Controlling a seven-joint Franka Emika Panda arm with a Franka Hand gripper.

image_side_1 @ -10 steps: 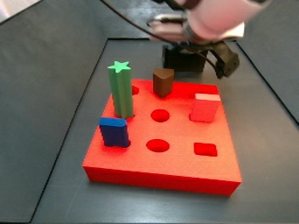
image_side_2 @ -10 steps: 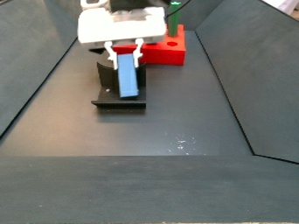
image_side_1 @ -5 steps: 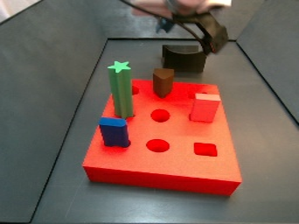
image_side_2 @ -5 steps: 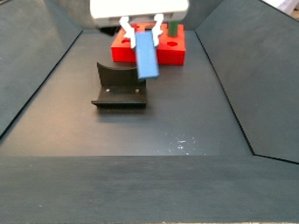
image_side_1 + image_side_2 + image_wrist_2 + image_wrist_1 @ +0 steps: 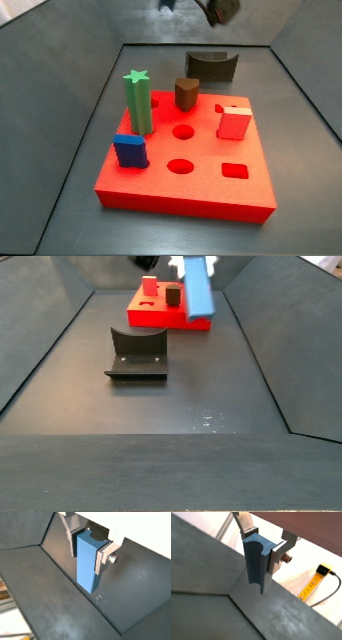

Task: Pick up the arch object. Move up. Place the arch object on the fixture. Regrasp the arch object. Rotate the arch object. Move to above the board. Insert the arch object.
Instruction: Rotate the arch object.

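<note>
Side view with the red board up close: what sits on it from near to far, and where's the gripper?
Short blue block → green star-topped post → brown peg, then the fixture beyond the board. The gripper is at the top edge.

The gripper (image 5: 214,8) is mostly cut off by the upper edge in both side views, with only dark parts showing in the first and the held blue block plain in the other. The arch object (image 5: 198,286) runs out of frame at its top and hides part of the board (image 5: 154,317) behind it.
</note>
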